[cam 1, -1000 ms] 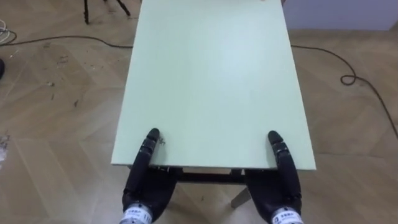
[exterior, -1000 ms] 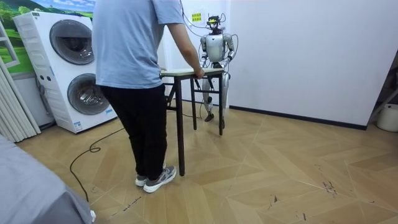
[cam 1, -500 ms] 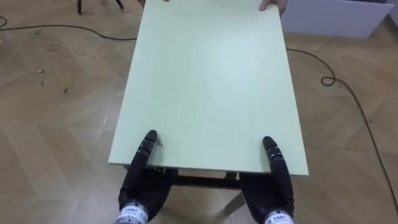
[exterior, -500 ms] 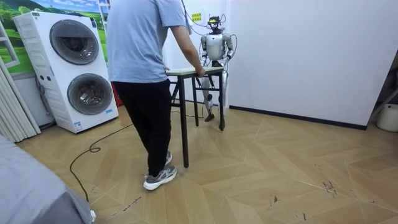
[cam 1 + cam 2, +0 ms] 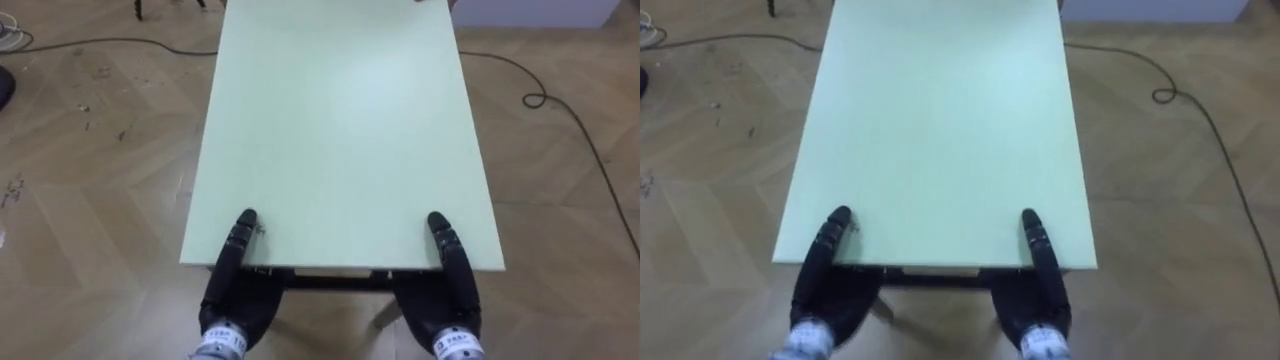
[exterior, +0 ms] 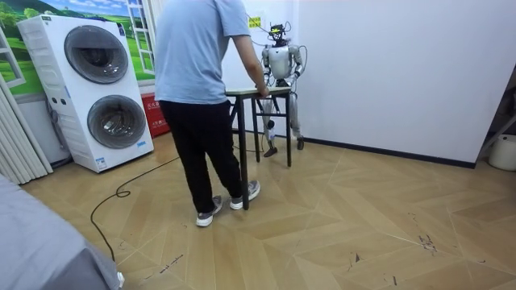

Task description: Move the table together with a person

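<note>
A pale green table (image 5: 340, 130) with dark legs stretches away from me. My left hand (image 5: 235, 295) grips its near edge at the left corner, thumb lying on the top and the rest underneath. My right hand (image 5: 448, 300) clamps the near right corner the same way. In the room view a person (image 6: 201, 80) in a light blue shirt holds the far end of the table (image 6: 256, 92) with a hand (image 6: 262, 93), mid-stride. I stand at the other end, close to the white wall.
Two stacked washing machines (image 6: 89, 89) stand at the room view's left, with a red box (image 6: 153, 125) beside them. Dark cables (image 5: 560, 110) run over the wooden floor on both sides of the table. A white bin (image 6: 504, 151) sits far right.
The person has stepped forward toward me and the table has shifted toward the wall with them. Both my hands keep their hold on the near edge.
</note>
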Tool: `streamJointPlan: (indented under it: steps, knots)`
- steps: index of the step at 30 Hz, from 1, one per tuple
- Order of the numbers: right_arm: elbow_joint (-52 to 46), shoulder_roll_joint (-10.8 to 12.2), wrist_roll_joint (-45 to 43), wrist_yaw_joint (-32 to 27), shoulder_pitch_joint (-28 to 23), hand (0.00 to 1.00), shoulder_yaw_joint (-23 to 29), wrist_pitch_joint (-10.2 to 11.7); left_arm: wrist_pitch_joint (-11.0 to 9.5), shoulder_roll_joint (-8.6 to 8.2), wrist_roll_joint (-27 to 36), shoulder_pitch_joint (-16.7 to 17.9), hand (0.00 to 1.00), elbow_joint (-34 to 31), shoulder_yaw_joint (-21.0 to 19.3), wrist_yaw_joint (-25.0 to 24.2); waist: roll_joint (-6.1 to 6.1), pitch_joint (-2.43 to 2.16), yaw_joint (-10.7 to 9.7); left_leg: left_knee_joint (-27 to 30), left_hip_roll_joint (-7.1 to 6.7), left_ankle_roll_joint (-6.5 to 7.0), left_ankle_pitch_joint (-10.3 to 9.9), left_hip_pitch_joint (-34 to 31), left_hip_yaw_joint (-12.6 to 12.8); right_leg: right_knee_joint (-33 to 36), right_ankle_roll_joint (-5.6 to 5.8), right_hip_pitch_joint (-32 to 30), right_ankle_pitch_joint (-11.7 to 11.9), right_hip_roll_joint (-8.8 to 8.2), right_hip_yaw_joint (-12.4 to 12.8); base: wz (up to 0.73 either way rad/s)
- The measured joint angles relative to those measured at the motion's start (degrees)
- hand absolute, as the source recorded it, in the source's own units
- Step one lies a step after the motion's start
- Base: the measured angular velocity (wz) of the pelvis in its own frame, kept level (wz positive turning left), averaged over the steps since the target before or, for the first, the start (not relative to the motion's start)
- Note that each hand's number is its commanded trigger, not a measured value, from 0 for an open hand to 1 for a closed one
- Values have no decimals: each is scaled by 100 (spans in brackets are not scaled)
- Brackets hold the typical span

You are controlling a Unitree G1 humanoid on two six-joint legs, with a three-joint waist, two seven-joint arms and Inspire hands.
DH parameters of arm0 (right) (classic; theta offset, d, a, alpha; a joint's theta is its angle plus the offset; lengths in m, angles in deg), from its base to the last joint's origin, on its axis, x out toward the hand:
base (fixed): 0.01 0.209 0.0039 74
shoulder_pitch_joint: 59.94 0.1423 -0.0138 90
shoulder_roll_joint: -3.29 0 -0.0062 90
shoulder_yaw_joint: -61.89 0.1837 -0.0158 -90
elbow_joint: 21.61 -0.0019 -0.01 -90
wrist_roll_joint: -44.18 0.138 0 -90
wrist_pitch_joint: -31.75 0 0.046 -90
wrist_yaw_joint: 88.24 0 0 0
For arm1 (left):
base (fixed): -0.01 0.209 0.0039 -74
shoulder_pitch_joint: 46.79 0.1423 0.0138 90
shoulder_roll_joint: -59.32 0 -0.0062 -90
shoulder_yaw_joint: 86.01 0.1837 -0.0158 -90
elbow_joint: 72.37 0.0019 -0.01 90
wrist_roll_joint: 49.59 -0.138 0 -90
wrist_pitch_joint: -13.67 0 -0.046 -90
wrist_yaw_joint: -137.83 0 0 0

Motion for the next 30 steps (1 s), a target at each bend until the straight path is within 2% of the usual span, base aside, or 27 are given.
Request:
streamJointPlan:
  steps: [1,2,3,4,5,7,8,10,13,14,15,16,17,18,19,20,21,22,24,25,26,27,28,30]
  knots:
    - [2,13,22,0,72,100,56,-12,-6,2,1,-112,100,6,18,5,56,3,-64,-492,60,87,-296,-7,4,-26,80,-156,118,7,174,36]
    - [1,19,43,5,90,100,106,-12,-10,17,6,-214,100,35,56,29,71,4,-86,-787,93,101,-424,-27,3,-19,148,-243,173,2,306,47]
    - [-11,25,93,9,104,100,225,-21,-22,24,6,-419,100,98,143,118,67,1,-75,-1352,22,113,-557,0,40,6,294,-424,302,-8,592,34]
    - [-4,13,91,9,139,100,318,-76,-108,51,15,-521,100,127,228,142,19,-10,-85,-1549,-148,302,-610,10,51,20,400,-603,452,-39,741,7]
    - [30,28,89,8,153,100,352,-115,-146,42,33,-529,100,154,242,142,-67,-1,-46,-1539,-285,371,-548,-14,64,4,422,-650,544,-106,771,-31]
    - [122,7,18,7,129,100,373,-278,-231,12,136,-356,100,193,257,117,-83,-6,-54,-1546,-549,516,-468,12,109,-414,466,-495,967,-236,770,-40]
    - [170,6,15,8,138,100,390,-322,-229,13,145,-343,100,240,256,82,-98,-6,-52,-1565,-618,555,-448,13,149,-532,485,-447,1064,-271,772,-24]
    - [236,51,-15,8,142,100,428,-418,-162,-20,161,-332,100,369,187,34,-182,-9,-23,-1548,-860,706,-373,2,334,-749,532,-402,1370,-438,826,-19]
    - [242,12,-53,6,143,100,453,-443,-105,-47,203,-310,100,386,182,35,-247,-17,-90,-1383,-1066,851,-345,-176,352,-955,623,-405,1728,-623,842,2]
    - [240,-2,-56,4,143,100,432,-444,-98,-44,235,-308,100,392,196,34,-318,-10,-121,-1288,-1181,920,-326,-267,381,-1090,681,-405,1941,-730,846,0]
    - [240,-9,-85,-18,147,100,448,-448,-95,-56,236,-305,100,401,198,35,-349,-18,-147,-1168,-1259,999,-308,-390,415,-1265,813,-399,2255,-802,855,5]
    - [239,3,-107,-61,165,100,472,-449,-99,-63,248,-293,100,402,185,36,-361,-8,-193,-1088,-1225,1082,-273,-499,497,-1381,980,-388,2573,-850,871,12]
    - [239,19,-116,-76,147,100,448,-442,-98,-85,244,-293,100,416,186,38,-334,8,-214,-1044,-1139,1094,-267,-531,674,-1168,977,-394,2419,-850,845,36]
    - [226,54,-115,-76,35,100,463,-369,-70,-82,228,-316,100,457,208,62,-299,26,-267,-1032,-937,1057,-205,-523,974,-213,770,-398,1436,-831,738,54]
    - [183,74,-95,-76,-45,100,477,-340,-48,-33,235,-333,100,443,245,65,-324,19,-346,-1116,-842,1031,-100,-522,1120,666,753,-293,496,-878,621,59]
    - [182,75,-90,-76,-54,100,474,-339,-36,-2,244,-334,100,441,247,65,-335,17,-395,-1175,-807,1009,-34,-522,1199,1015,704,-189,117,-892,598,42]
    - [178,103,-57,-75,-52,100,446,-312,-33,-11,239,-338,100,441,239,66,-373,13,-400,-1292,-826,1003,81,-508,1285,1412,791,64,-370,-904,674,11]
    - [179,71,23,-75,-39,100,394,-281,-26,-8,236,-337,100,441,239,66,-403,9,-326,-1330,-849,993,128,-488,1336,1424,830,349,-675,-838,742,-11]
    - [178,46,67,-75,-14,100,269,-198,-22,-5,233,-337,100,439,213,66,-457,-2,-126,-1361,-919,953,160,-451,1363,885,872,567,-767,-693,843,-51]
    - [179,16,74,-75,14,100,243,-178,-25,-8,229,-337,100,430,202,64,-460,-3,58,-1404,-917,942,174,-455,1315,542,784,651,-714,-585,844,-65]
    - [179,14,74,-75,21,100,243,-178,-25,-10,225,-337,100,429,197,64,-458,-3,143,-1418,-916,941,177,-462,1248,386,708,691,-667,-537,836,-62]
    - [179,13,83,-77,27,100,199,-155,-37,4,224,-337,100,419,194,66,-457,-5,246,-1430,-873,934,182,-476,1142,100,615,784,-539,-419,819,-28]
    - [180,17,123,-85,21,100,121,-98,-41,68,228,-336,100,402,195,77,-482,-16,258,-1450,-809,914,200,-475,1092,-138,598,897,-432,-338,772,-15]
    - [179,34,173,-90,23,100,80,-21,-52,90,228,-336,100,378,179,108,-526,-31,272,-1479,-755,897,219,-465,1087,-362,582,981,-323,-257,756,-2]
